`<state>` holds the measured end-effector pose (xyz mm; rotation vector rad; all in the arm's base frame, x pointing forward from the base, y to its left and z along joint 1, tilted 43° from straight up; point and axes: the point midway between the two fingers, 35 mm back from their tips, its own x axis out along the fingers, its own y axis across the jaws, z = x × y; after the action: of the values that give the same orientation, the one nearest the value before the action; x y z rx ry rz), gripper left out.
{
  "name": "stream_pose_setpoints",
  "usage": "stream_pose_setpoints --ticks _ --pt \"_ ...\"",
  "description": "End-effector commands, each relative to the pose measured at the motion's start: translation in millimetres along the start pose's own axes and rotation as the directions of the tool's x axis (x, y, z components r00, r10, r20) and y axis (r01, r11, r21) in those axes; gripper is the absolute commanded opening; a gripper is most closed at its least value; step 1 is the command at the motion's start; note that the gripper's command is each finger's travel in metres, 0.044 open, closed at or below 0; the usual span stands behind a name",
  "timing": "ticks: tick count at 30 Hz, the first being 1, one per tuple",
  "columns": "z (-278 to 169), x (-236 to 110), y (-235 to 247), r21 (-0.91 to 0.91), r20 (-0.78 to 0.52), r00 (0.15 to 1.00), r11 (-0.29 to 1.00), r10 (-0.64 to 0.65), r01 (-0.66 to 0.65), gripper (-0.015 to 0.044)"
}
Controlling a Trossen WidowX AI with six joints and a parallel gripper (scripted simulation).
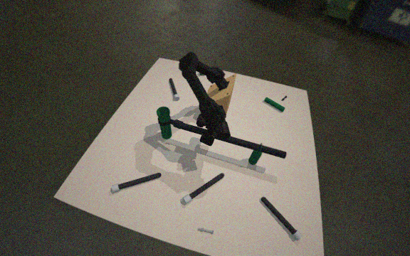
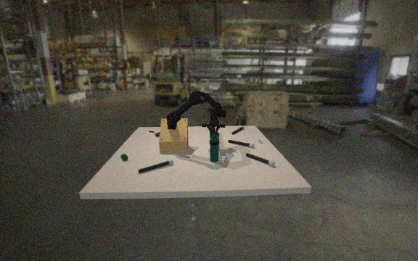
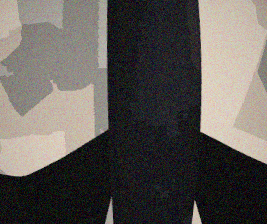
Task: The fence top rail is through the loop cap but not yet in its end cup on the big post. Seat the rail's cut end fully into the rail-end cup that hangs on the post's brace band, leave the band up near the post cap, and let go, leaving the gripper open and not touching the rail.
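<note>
Currently gripper (image 1: 208, 136) is clamped on the top rail (image 1: 248, 145) mid-span; big post (image 1: 164, 122) beyond one fingertip side, smaller green post (image 1: 255, 156) beyond the other.

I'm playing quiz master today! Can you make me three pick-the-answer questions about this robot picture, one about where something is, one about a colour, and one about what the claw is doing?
1. Where does the long black rail meet the big post?
A. near its top
B. at its foot
C. nowhere

2. What colour is the big post?
A. yellow
B. green
C. white

3. What is the gripper doing?
A. hanging open above the rail
B. shut on the rail
C. holding a small pen

Answers:
1 A, the rail's end touches the post just under its cap.
2 B, post and cap show green on the white board.
3 B, the fingers sit on either side of the rail, partway along it.
</note>
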<state>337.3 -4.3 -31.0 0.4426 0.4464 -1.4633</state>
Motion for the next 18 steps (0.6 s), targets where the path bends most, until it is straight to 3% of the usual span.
stream_pose_setpoints --ticks 1,18 --pt "5.5 -1.8 1.4 -0.004 0.015 1.000 1.000 0.009 -0.009 0.0000" --pt "0.1 -0.1 0.0 0.000 0.000 1.000 1.000 0.000 0.000 0.0000"
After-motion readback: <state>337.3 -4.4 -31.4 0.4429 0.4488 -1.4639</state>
